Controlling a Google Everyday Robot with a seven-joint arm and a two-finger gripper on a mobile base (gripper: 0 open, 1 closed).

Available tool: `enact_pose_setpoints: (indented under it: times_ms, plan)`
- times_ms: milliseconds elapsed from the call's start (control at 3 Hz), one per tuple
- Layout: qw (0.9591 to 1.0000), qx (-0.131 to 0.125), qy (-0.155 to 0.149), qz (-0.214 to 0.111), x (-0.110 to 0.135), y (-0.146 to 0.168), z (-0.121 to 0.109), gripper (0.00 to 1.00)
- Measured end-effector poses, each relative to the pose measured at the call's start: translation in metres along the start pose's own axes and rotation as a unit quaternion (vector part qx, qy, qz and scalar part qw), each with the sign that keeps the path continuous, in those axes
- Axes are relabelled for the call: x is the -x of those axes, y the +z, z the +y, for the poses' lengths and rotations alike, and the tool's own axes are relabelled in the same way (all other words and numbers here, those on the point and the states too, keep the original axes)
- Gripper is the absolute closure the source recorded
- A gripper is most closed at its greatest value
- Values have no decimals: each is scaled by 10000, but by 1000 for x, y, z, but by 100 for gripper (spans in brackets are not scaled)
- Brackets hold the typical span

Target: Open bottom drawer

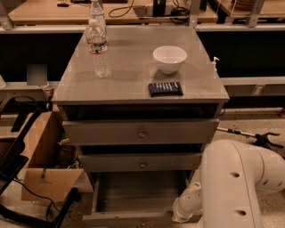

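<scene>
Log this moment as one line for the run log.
task: open bottom drawer | bottom drawer: pulled out, grey inside showing | gripper: low, at the drawer front's right end

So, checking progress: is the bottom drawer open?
Open: bottom drawer is pulled out, grey inside showing. Gripper is low, at the drawer front's right end.

On the grey worktop [129, 80] a clear plastic water bottle [99, 51] stands upright at the left rear. A white bowl [169, 58] sits right of centre, and a dark blue flat packet [165, 88] lies just in front of it, near the front edge. An open cardboard box [42, 171] sits on the floor to the left. A wooden bench [49, 13] runs behind.
</scene>
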State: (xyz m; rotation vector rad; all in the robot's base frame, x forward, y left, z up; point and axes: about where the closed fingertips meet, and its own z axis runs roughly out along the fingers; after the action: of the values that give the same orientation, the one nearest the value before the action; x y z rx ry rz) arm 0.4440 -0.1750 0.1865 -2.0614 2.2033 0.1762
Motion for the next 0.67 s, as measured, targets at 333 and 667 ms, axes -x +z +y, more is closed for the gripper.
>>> enact_pose_setpoints:
  times_ms: [333, 667]
  plan:
    - [10000, 0, 0, 0, 0, 0, 0, 27]
    - [10000, 11, -1, -1, 0, 1, 1, 4]
